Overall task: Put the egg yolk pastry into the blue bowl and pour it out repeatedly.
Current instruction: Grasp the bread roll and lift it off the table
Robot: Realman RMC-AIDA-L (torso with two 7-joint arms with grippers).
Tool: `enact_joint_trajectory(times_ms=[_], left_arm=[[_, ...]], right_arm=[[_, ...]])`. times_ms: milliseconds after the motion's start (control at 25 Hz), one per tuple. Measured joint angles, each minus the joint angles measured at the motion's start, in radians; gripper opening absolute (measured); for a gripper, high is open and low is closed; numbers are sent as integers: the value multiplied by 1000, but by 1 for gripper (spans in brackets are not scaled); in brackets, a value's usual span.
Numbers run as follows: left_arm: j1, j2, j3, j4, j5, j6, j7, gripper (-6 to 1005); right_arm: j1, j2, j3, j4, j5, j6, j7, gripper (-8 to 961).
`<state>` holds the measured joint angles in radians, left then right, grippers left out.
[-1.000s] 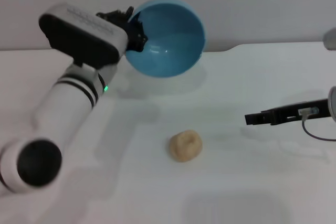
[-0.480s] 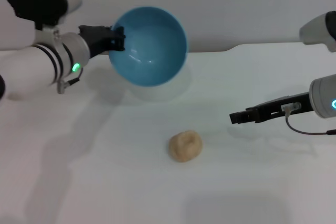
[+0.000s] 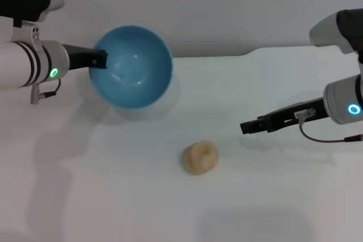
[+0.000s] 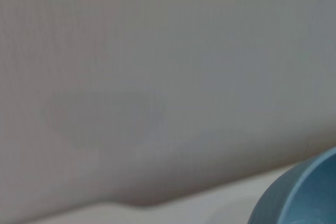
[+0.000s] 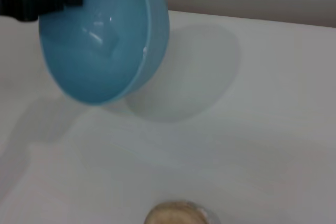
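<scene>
**Bowl held tipped and empty, pastry waiting on the table**

In the head view, the blue bowl (image 3: 132,73) is held off the table (image 3: 113,196) at the far left, tipped on its side with its glossy inside facing the camera; its left rim is clamped by the left gripper (image 3: 97,59). The egg yolk pastry (image 3: 200,157) lies on the table near the middle, nearer than the bowl and to its right, well apart from it. The right gripper (image 3: 247,127) hangs to the right of the pastry and a little farther back, apart from it; whether its fingers are parted cannot be told.

In the left wrist view, only a slice of the bowl's rim (image 4: 299,192) is seen against the wall.

In the right wrist view, the tipped bowl (image 5: 105,40) is seen far off and the pastry (image 5: 176,213) close by.

The bowl is best righted and set down level before the pastry is picked up, and the soft pastry should be pinched lightly across its sides.
</scene>
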<state>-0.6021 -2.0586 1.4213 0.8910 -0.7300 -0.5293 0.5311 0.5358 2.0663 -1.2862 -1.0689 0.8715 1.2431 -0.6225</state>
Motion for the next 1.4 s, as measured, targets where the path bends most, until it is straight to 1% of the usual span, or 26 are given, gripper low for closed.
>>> enact_joint_trajectory(times_ms=[120,240,320,400,640,840,1000,1400], left_arm=[[-21,2,-14,18,112,-121,-86,34],[-51,4,-34,35,199,-260,-137,31],[-63,3,-37,53,240,-323,-160,31],[-66,1,-34,72,255,-354,-178,30],[-67,1,-32,118,259,-428,-192,31],[-67,0,-32,136,267,-452,-215,30],[-68,-1,-32,139,267,-462,-215,30],[-74,-3,-30,151,280,-485,-217,31]], right_arm=[[15,0,-3,22,0,-6,0,493],[46,1,-30,71,-3,-31,0,493],[67,2,-57,99,-10,-54,0,494],[87,3,-85,124,-20,-74,0,494],[130,6,-124,177,-26,-102,1,494],[136,8,-152,179,-19,-122,1,493],[140,10,-194,185,1,-150,9,493],[151,12,-289,260,72,-266,10,493]])
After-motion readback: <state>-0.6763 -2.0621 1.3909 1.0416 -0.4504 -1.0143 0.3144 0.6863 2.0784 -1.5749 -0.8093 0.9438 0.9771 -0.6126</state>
